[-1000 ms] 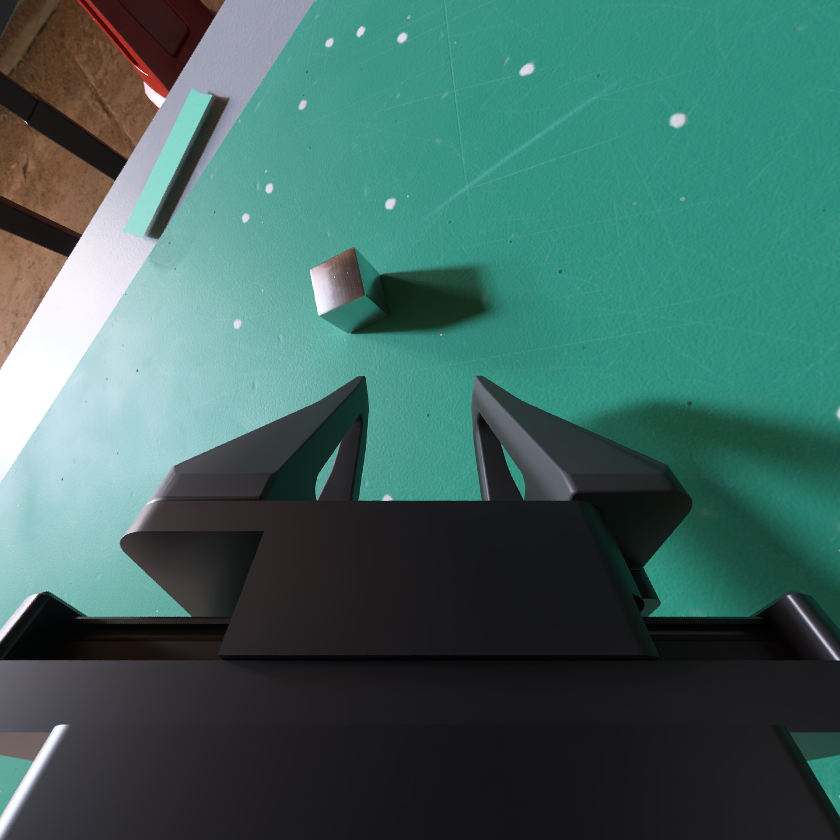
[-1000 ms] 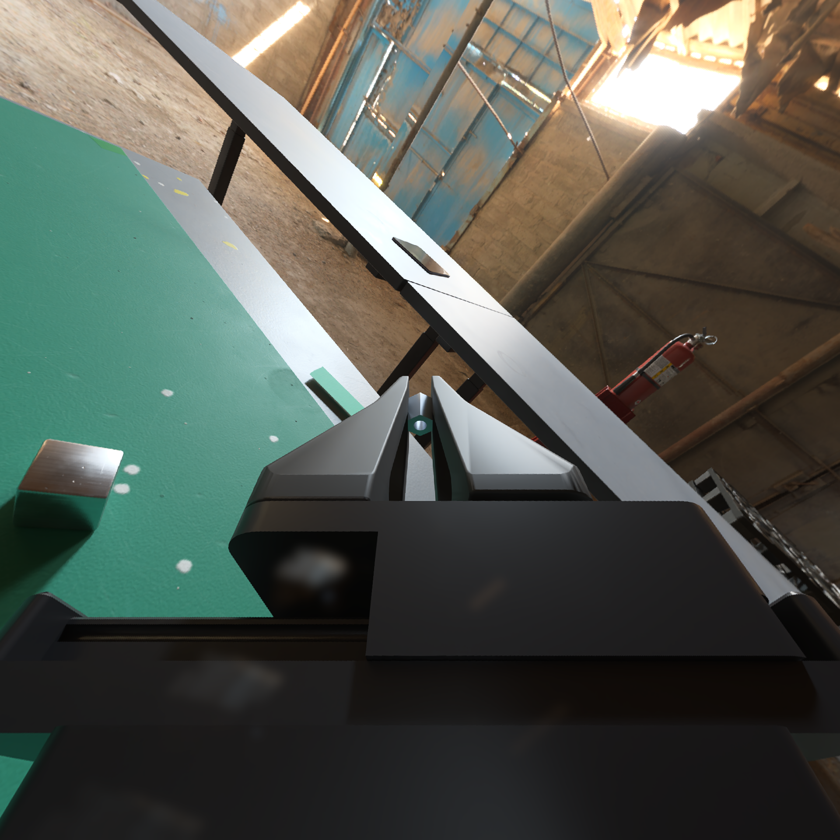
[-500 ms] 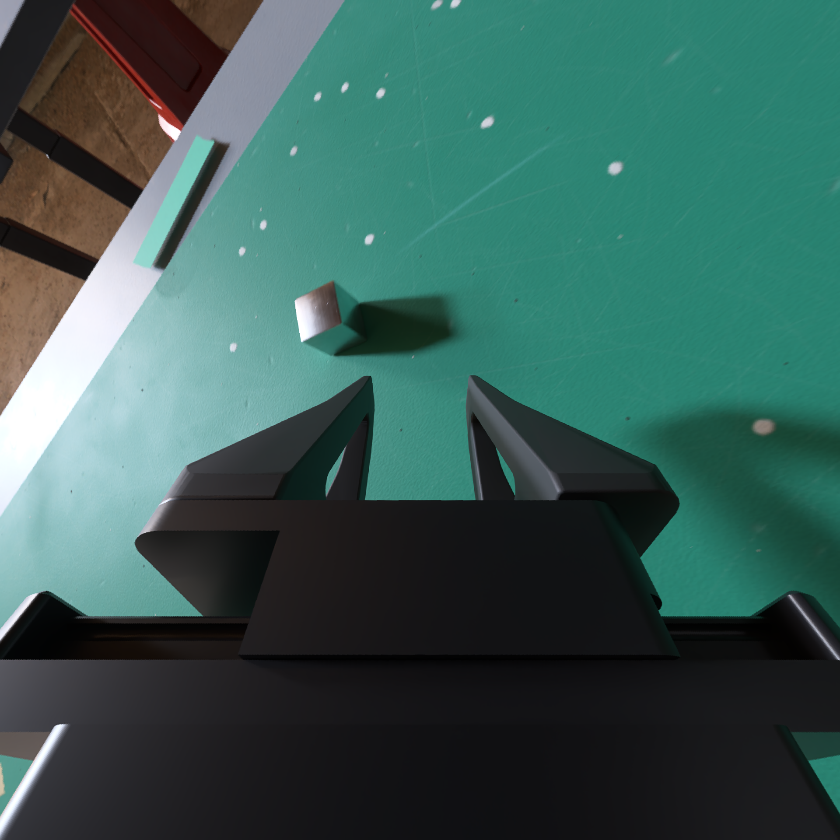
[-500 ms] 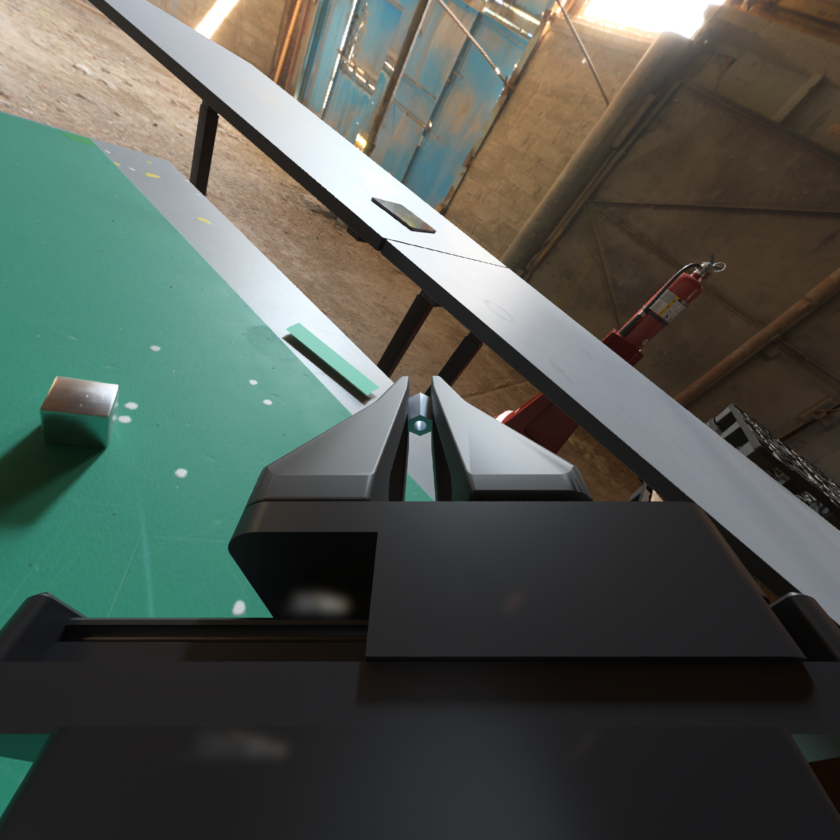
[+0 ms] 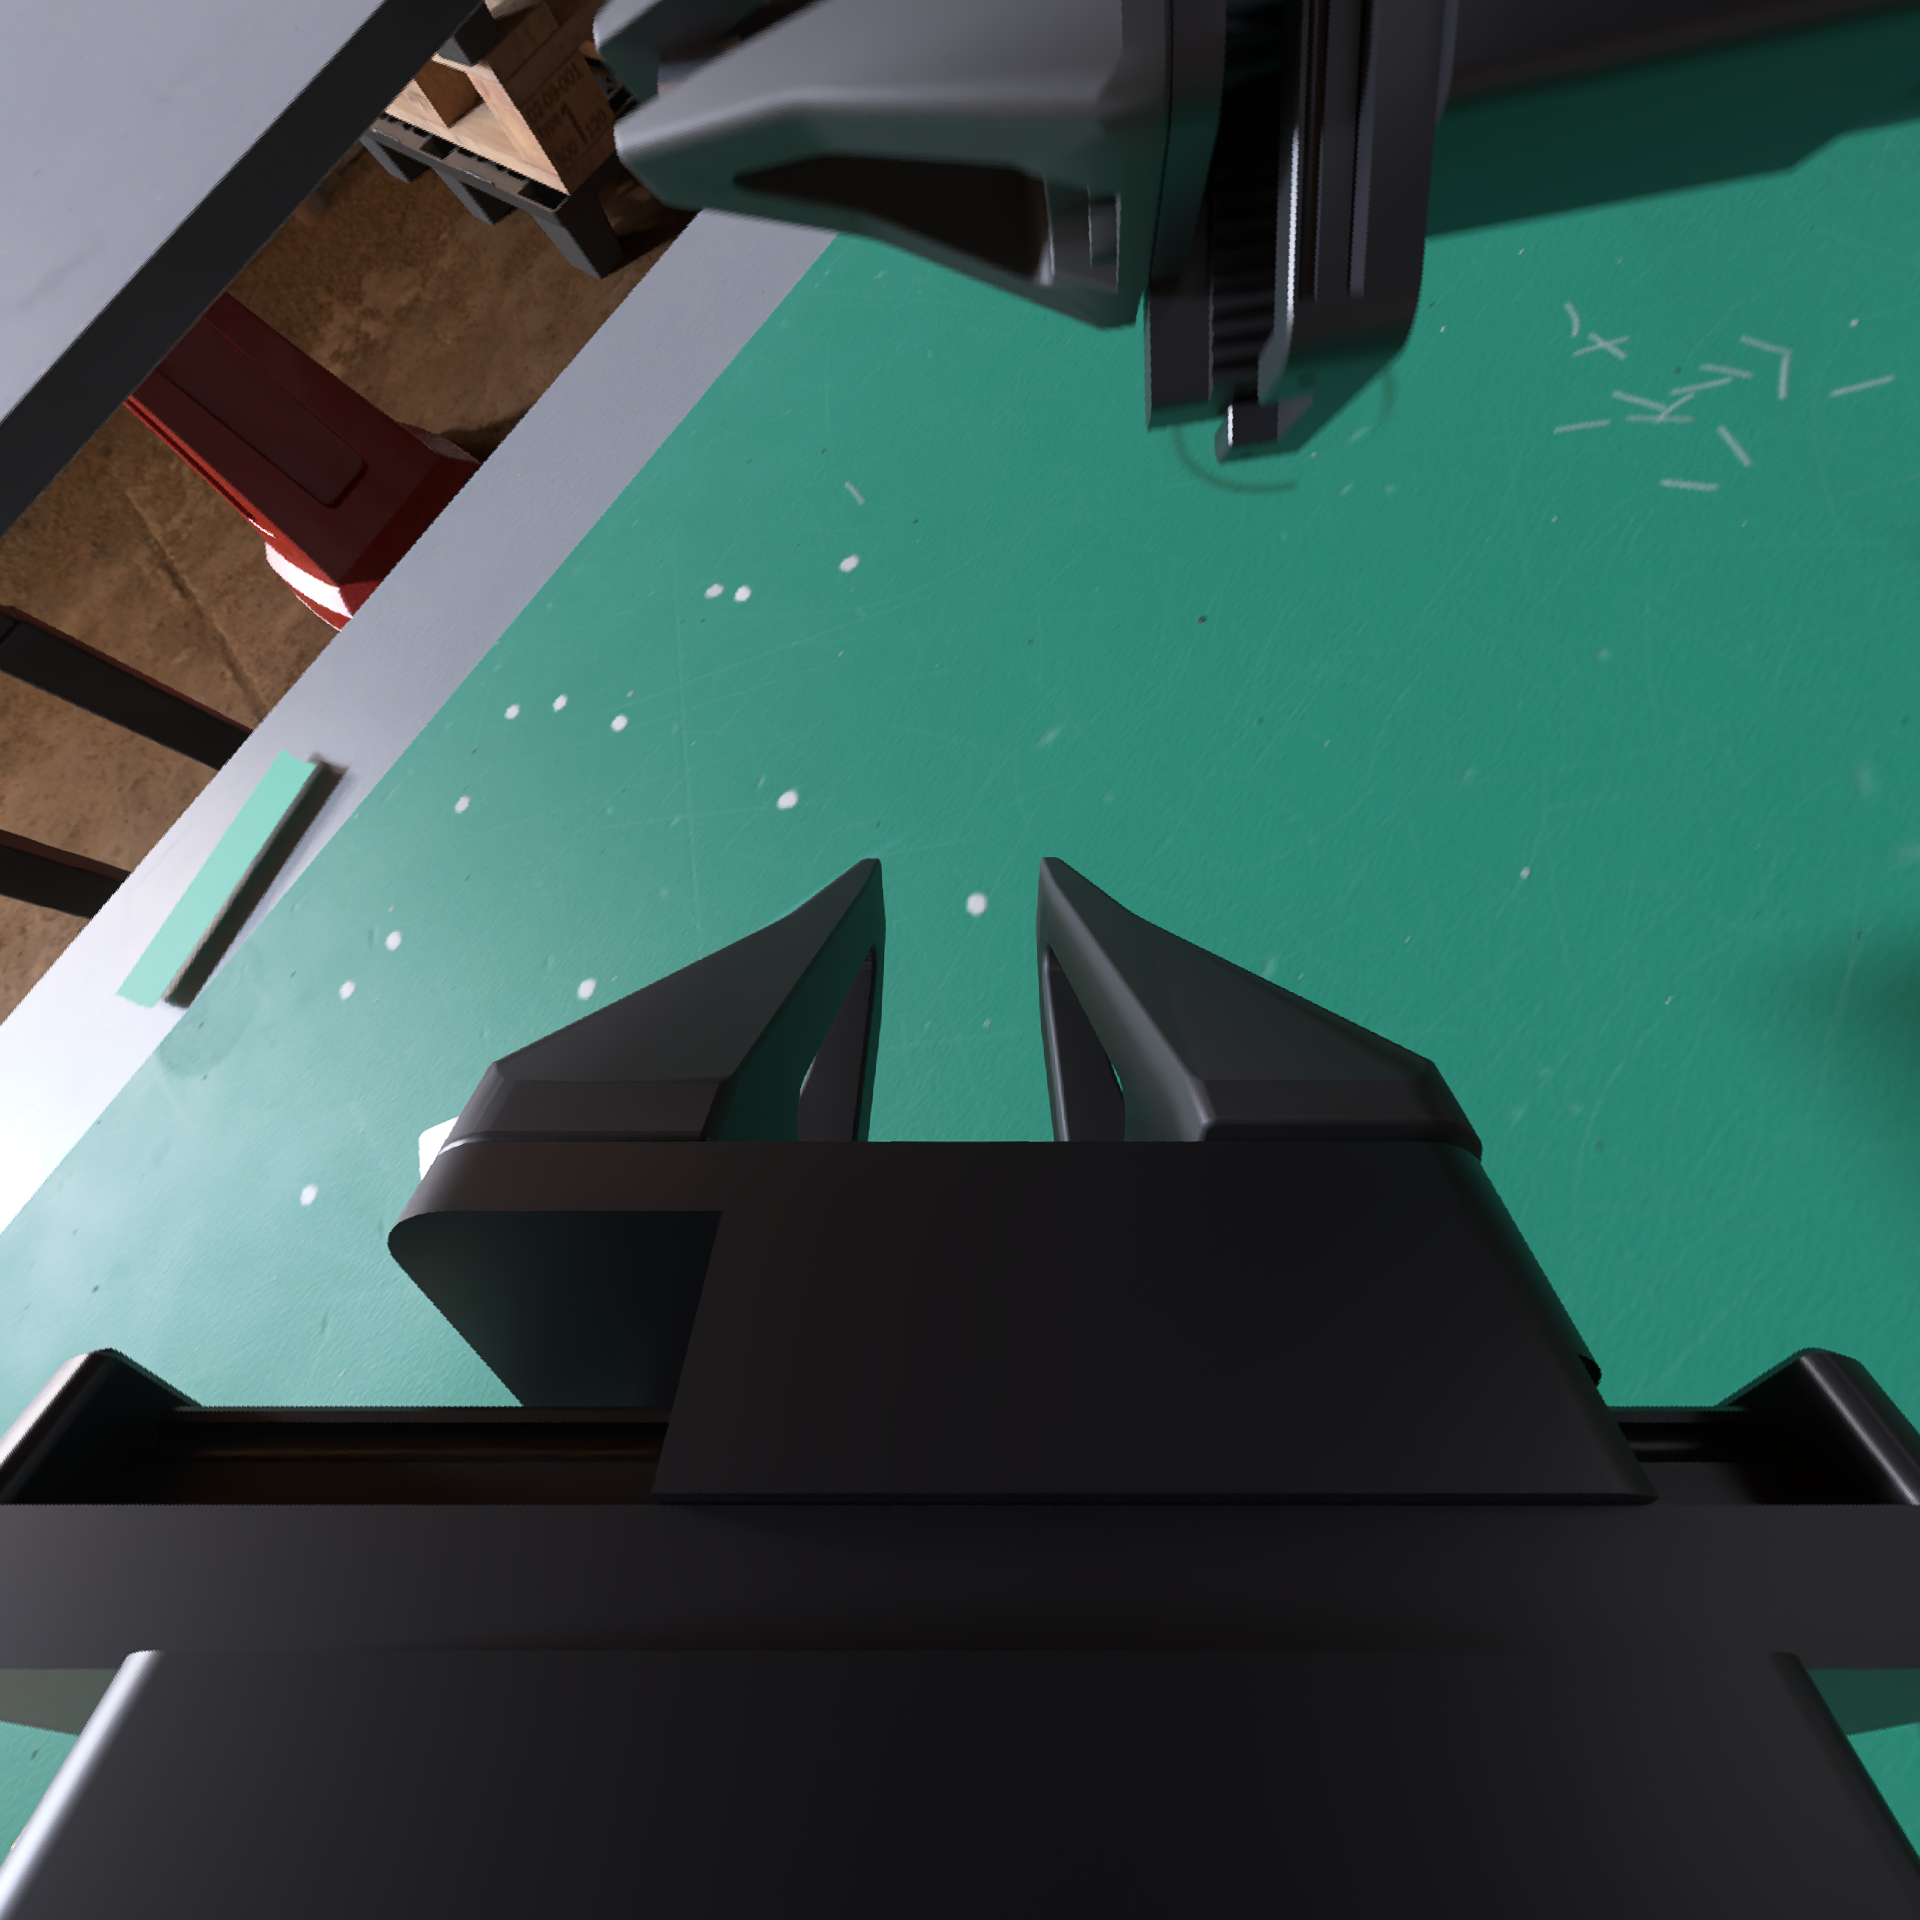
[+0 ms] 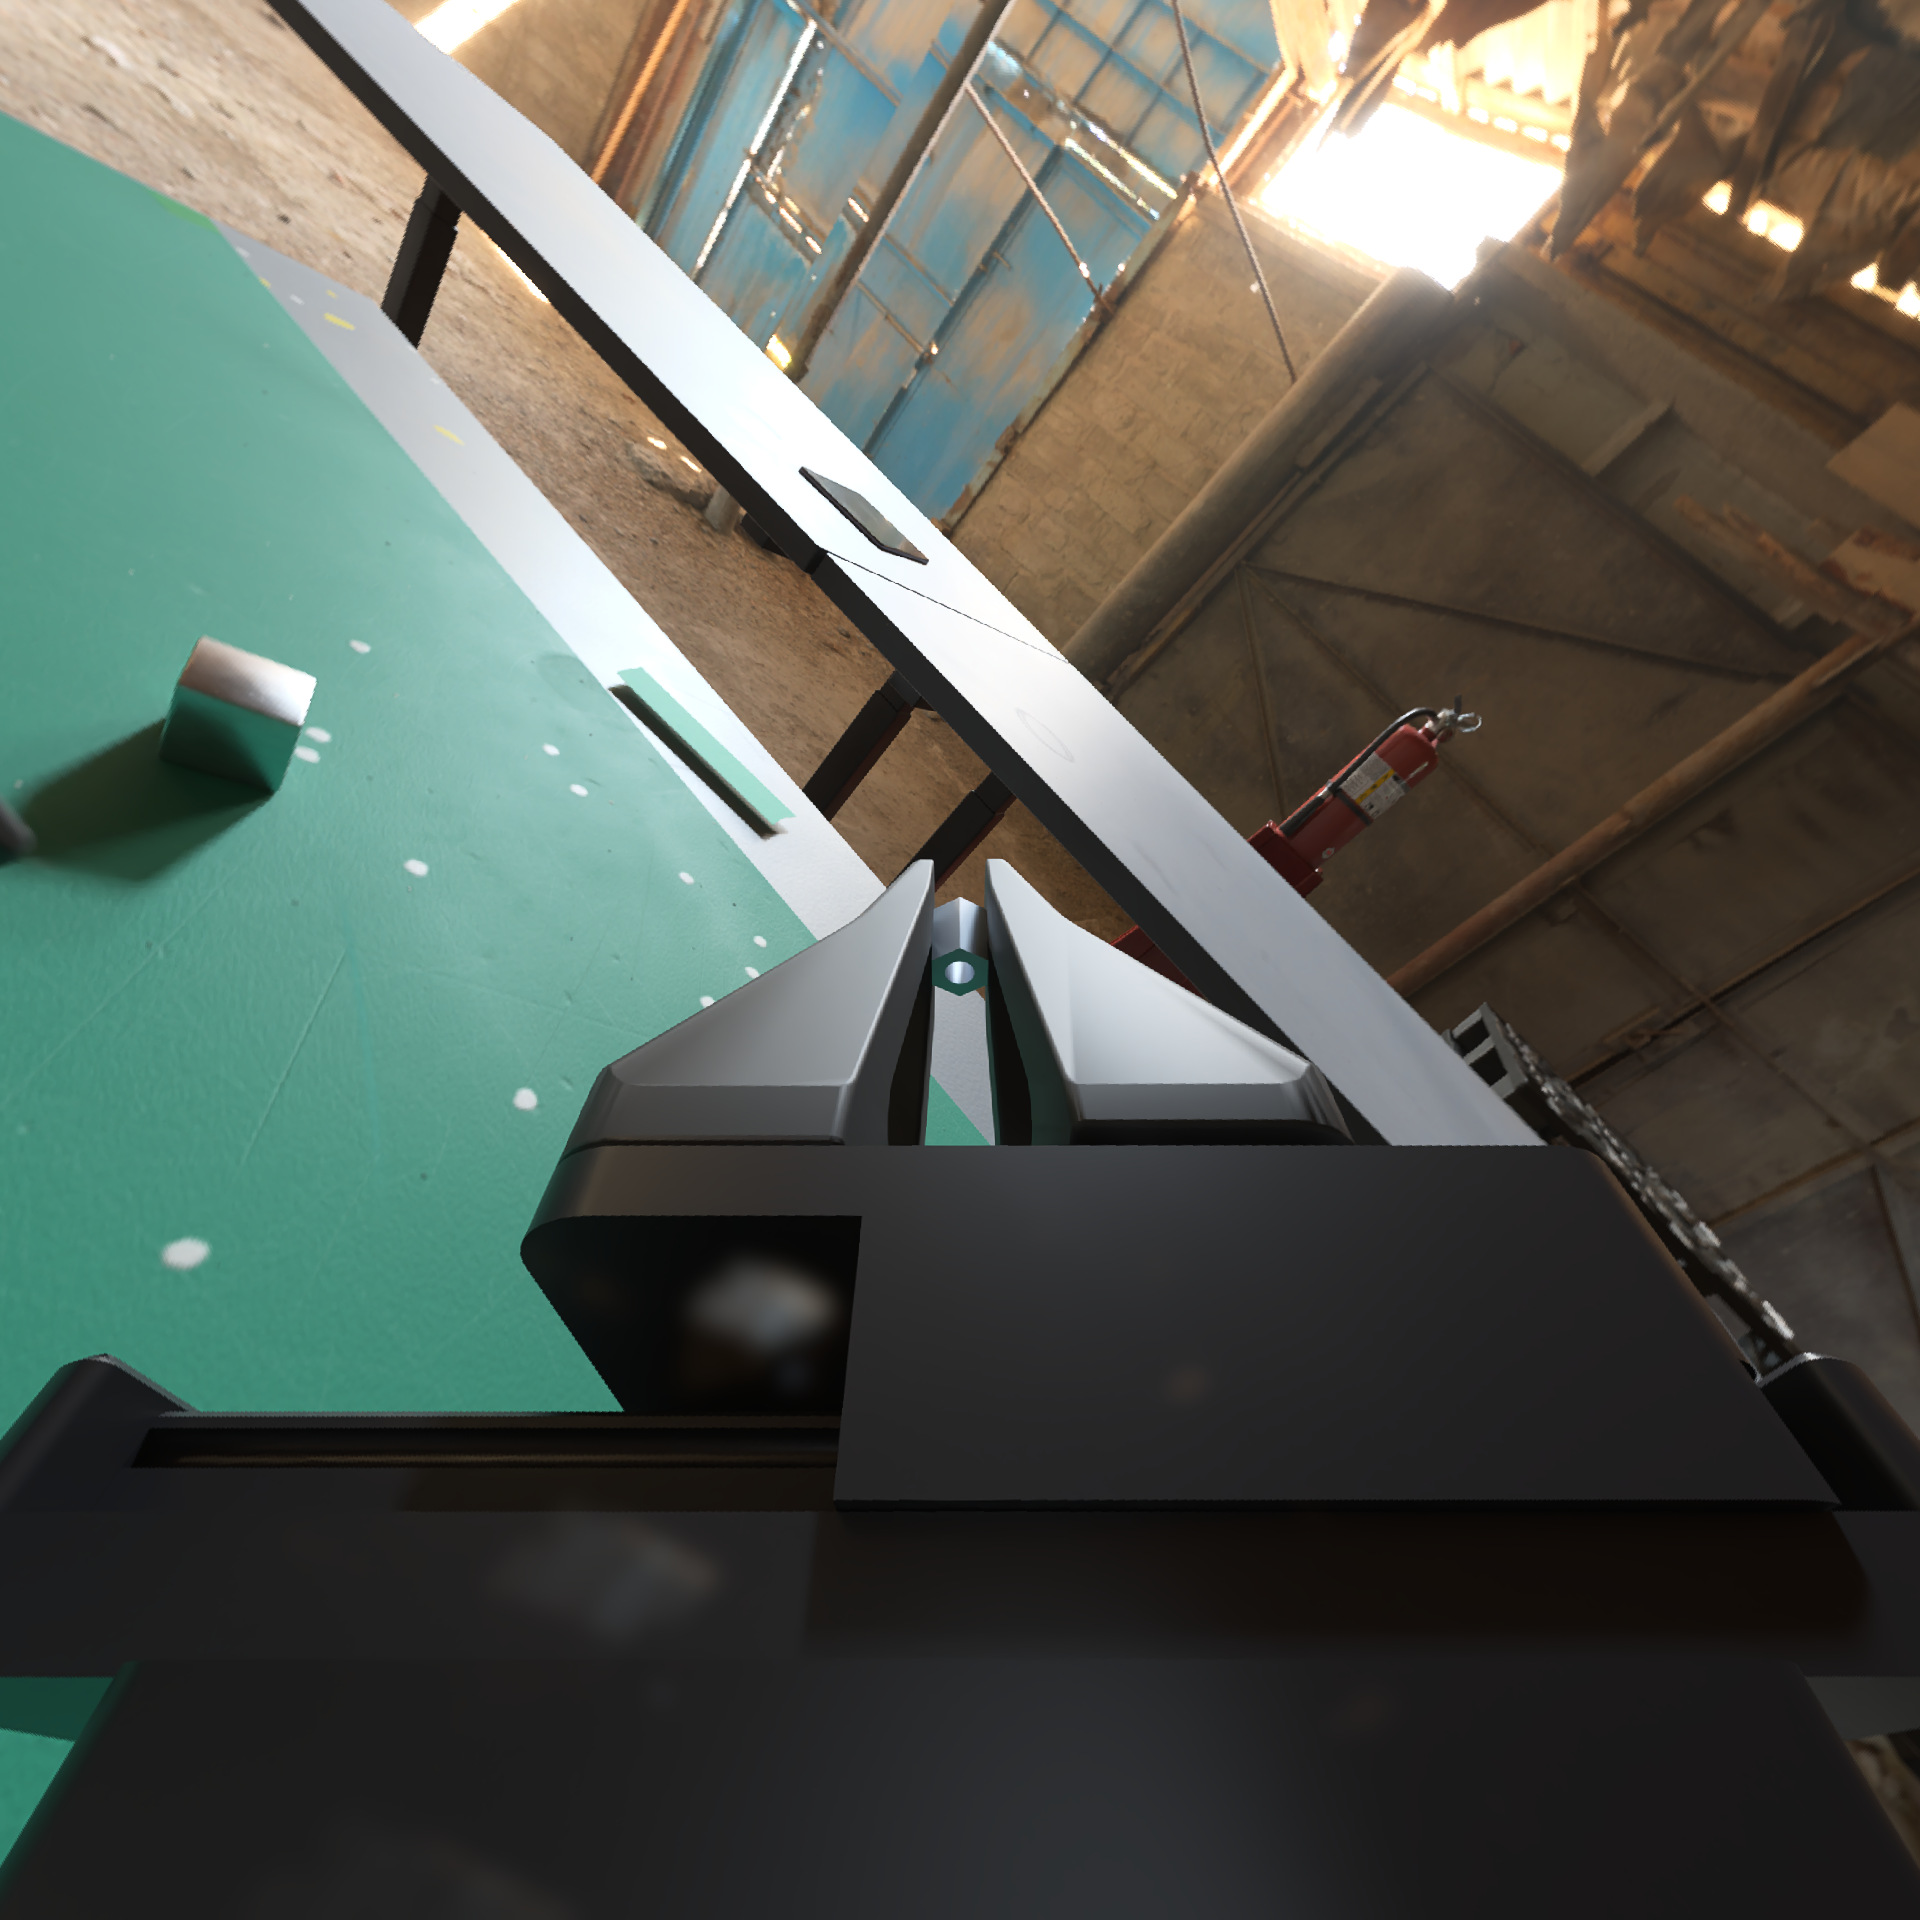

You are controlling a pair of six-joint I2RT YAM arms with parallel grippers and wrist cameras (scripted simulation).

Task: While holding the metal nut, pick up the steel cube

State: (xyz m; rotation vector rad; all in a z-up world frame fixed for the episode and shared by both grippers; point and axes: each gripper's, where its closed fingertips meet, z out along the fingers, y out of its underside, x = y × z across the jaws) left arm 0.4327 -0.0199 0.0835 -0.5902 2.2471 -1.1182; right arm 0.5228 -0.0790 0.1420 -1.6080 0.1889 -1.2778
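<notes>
One steel cube (image 6: 241, 717) sits on the green mat (image 6: 312, 987) at about 10 o'clock in the right wrist view, resting flat with its brushed top catching the light and a dark shadow stretching toward 8 o'clock. White specks dot the mat around it, one just beside its lower right corner. No finger touches the cube; it lies well apart from the right gripper (image 6: 958, 883).

That right gripper is clenched on the metal nut (image 6: 958, 971), a small hexagonal piece pinched between the two dark fingers near their tips, its round hole facing the camera. Past the tips, toward 1 o'clock, a grey table edge runs diagonally, and a red fire extinguisher (image 6: 1371, 779) leans against the wall at about 2 o'clock. A pale green strip (image 6: 696, 753) lies on the grey border of the table at 11 o'clock from the fingertips.

In the left wrist view only a bright sliver of the cube shows past the outer side of the left finger. The left gripper (image 5: 959, 883) hangs above the mat with its fingers parted and nothing between them, only bare green surface and a white speck in the gap. At 12 to 1 o'clock the other arm's gripper body (image 5: 1143, 187) fills the top of the view, blurred. The same pale green strip (image 5: 223, 883) lies at 9 o'clock.
</notes>
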